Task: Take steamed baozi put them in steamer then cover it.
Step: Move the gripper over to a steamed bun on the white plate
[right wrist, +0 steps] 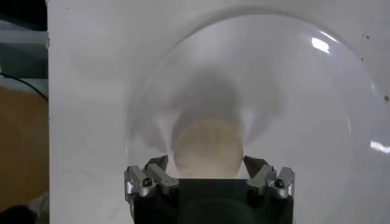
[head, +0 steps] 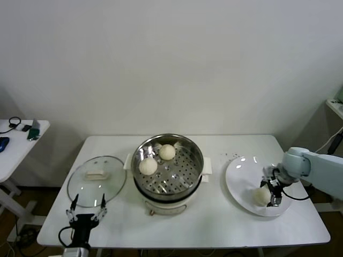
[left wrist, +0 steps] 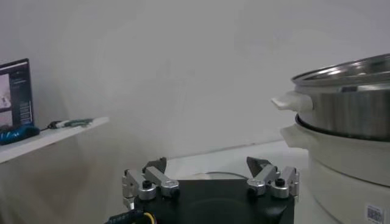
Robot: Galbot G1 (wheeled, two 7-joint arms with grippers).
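Left gripper point(head: 86, 211), fingers spread, idle at your 7 o'clock beside glass lid point(head: 96, 180). Right gripper point(head: 271, 191) spread around baozi point(head: 261, 196) on plate point(head: 238, 176), 4 o'clock. Steamer point(head: 168, 172) centre, two buns inside. Risk: uneven closing squashes or rolls soft bun away.

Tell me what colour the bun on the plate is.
Pale cream-white bun, clearest in the right wrist view.

Right arm reaches in from the right, wrist bent downward, its end effector point(head: 273, 194) lowered with fingers spread wide; left end effector point(head: 86, 210) idles raised at front-left, fingers apart.
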